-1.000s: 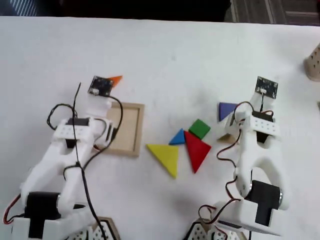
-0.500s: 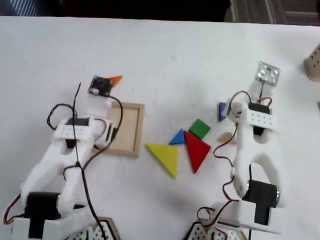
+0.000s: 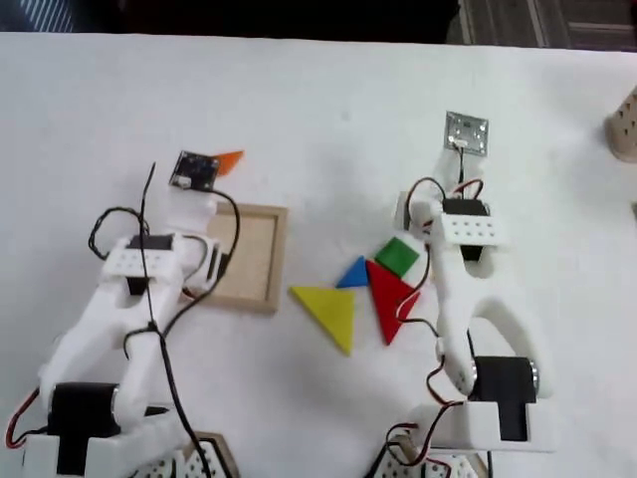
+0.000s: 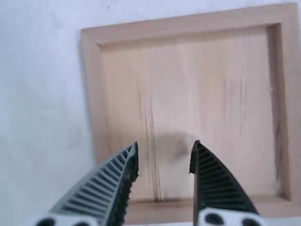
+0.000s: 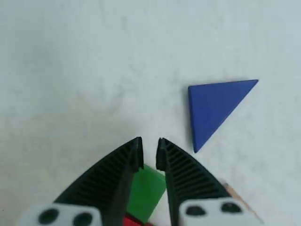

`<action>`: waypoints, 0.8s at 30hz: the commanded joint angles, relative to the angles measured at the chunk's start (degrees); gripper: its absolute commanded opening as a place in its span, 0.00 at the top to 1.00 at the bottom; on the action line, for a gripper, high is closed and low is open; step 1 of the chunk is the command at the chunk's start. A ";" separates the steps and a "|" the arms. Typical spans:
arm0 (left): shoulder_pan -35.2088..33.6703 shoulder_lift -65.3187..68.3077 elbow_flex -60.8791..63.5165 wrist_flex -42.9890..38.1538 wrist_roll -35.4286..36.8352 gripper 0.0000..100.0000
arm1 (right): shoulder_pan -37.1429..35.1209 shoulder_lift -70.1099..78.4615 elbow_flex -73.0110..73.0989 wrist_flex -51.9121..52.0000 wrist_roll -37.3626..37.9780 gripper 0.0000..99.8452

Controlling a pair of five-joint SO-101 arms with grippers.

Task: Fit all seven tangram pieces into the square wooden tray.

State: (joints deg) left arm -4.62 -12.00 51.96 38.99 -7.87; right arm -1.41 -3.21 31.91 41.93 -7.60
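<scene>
The square wooden tray [image 3: 261, 261] lies left of centre, partly under my left arm. My left gripper [image 4: 163, 146] hovers open over the tray's [image 4: 89, 94] bare floor with nothing between its fingers. An orange piece [image 3: 230, 159] lies beyond the tray. At mid-table sit a yellow triangle [image 3: 328, 309], a small blue triangle [image 3: 352, 274], a red triangle [image 3: 390, 297] and a green square [image 3: 398, 255]. My right gripper [image 5: 149, 140] is shut and empty above the green square [image 5: 148, 193], with a dark blue triangle [image 5: 216, 108] lying beside it.
A tan piece's corner [image 5: 240, 205] shows near the dark blue triangle. A pale cardboard object [image 3: 624, 124] stands at the table's right edge. White tabletop stretches wide behind both arms.
My right arm has swung left over the cluster of pieces and now covers the dark blue triangle in the high view. The left arm has barely moved.
</scene>
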 commanded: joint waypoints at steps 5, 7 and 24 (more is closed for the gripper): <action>-0.13 -0.66 -0.70 -1.23 -0.26 0.99 | 0.04 -3.82 -0.35 3.21 2.20 0.97; -0.13 -0.66 -0.70 -1.23 0.00 0.96 | 0.13 -3.82 -0.35 2.77 2.20 0.97; -5.93 0.04 -18.02 5.54 13.45 0.95 | 0.13 -3.74 -0.26 2.86 2.20 0.97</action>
State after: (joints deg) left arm -11.21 -11.91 40.70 41.54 4.18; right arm -1.49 -3.21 31.91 44.66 -6.37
